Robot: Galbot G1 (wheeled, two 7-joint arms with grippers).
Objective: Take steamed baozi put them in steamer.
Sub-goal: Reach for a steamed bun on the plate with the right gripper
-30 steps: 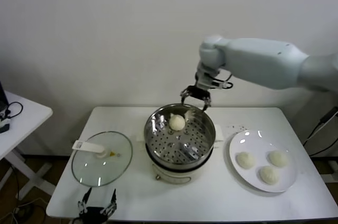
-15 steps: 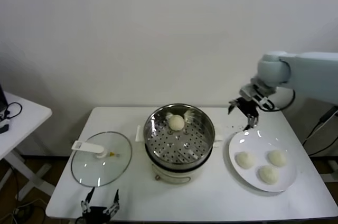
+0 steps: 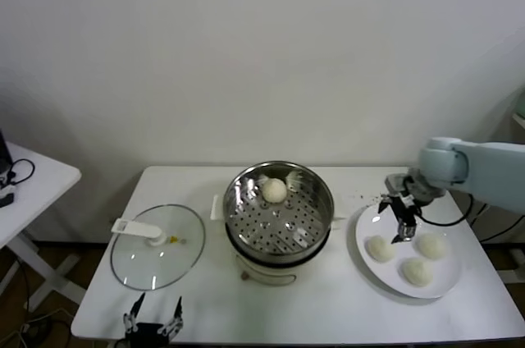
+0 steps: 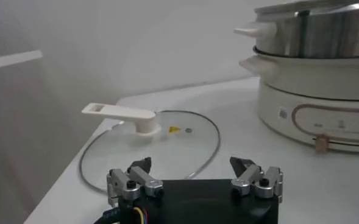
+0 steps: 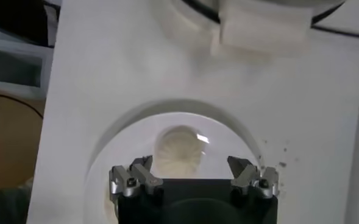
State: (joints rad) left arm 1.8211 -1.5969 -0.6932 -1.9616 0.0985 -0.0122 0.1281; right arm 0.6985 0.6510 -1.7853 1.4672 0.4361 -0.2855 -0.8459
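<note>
A white table (image 3: 205, 299) fills the lower half of the head view, with a plain white wall (image 3: 246, 52) behind it. At about nine o'clock from the table's middle lies a round glass lid (image 3: 157, 247), flat on the tabletop, its white handle (image 3: 138, 228) pointing toward ten o'clock; a small yellow mark (image 3: 174, 240) sits on the glass just beside the handle's base. At three o'clock, near the table's edge, rests a flat white plate (image 3: 445, 282). Far out at nine o'clock, apart from the main table, stands a second white table (image 3: 37, 192) with dark cables (image 3: 18, 171) lying on it.
</note>
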